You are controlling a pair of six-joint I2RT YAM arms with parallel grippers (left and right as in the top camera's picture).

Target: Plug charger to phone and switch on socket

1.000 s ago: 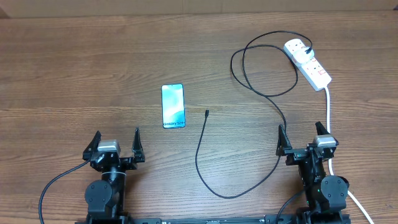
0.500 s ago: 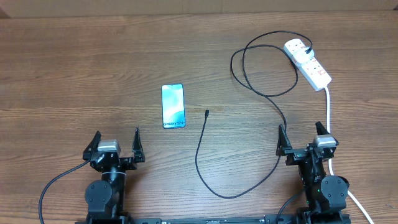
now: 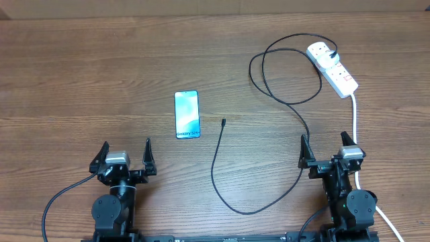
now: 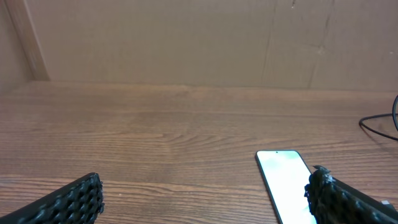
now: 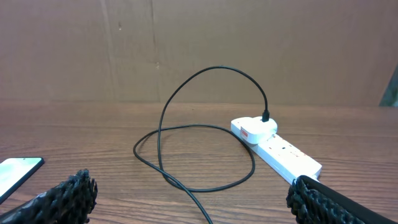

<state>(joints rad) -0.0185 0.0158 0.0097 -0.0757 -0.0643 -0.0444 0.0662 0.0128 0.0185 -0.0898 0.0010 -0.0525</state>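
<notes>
On the table (image 3: 80,67) nothing apparently moved; left fingers (image 3: 148,149) and right fingers (image 3: 303,149) stay spread, empty.

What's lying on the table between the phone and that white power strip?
Only the charger, its black cable looping between the phone and the socket, free tip beside the phone. The overhead view shows it best.

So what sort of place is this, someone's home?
Most likely a robot test bench, not a home. A left pincer and a right pincer, both open, sit at a wooden table. Only a phone, a charger and a socket are laid out, with plain brown board behind.
</notes>
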